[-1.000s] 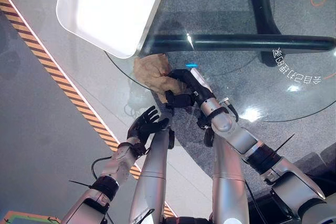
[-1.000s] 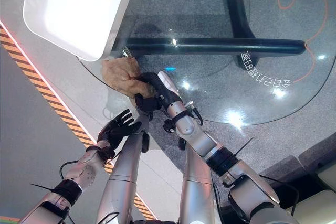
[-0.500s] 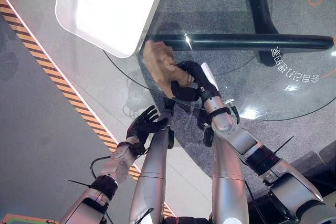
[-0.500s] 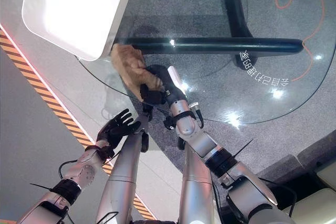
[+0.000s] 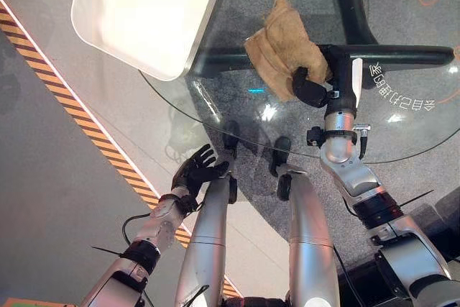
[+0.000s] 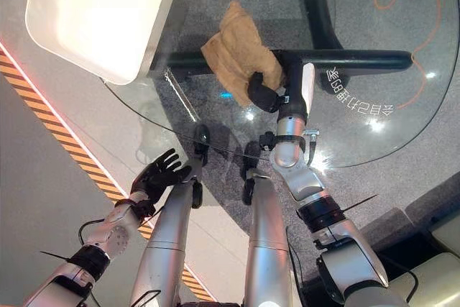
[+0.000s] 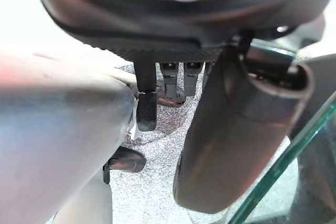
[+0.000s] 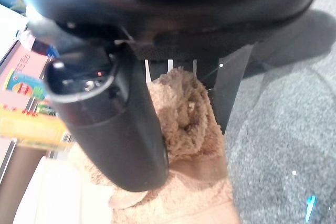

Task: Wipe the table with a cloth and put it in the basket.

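Risk first: cloth [image 5: 284,47] bunched rather than flat, so likely to smear in a narrow stripe or slip free of the right hand [image 5: 310,91] mid-stroke on slick glass. Curled fingers of that hand clamped on the cloth's near edge, thumb alongside in the right wrist view, most of the fabric trailing loose toward 11 o'clock from the hand. Pressing too hard near the rim of the glass worktop [image 5: 402,131] probably means dragging the cloth over the edge and dropping it to the floor. Another hazard: the white open tub [image 5: 144,12] resting over the worktop's edge at 10 o'clock from the cloth, close enough to be nudged by a wide sweep. No basket spotted among these views, so the drop-off spot cannot be judged yet.

Left hand [image 5: 198,172] low off the worktop at 7 o'clock from the cloth, fingers spread and relaxed, holding nothing.

Count: one cloth, one glass worktop, one white open tub, two hands, one orange line [image 6: 402,5] looping on the glass at 2 o'clock.
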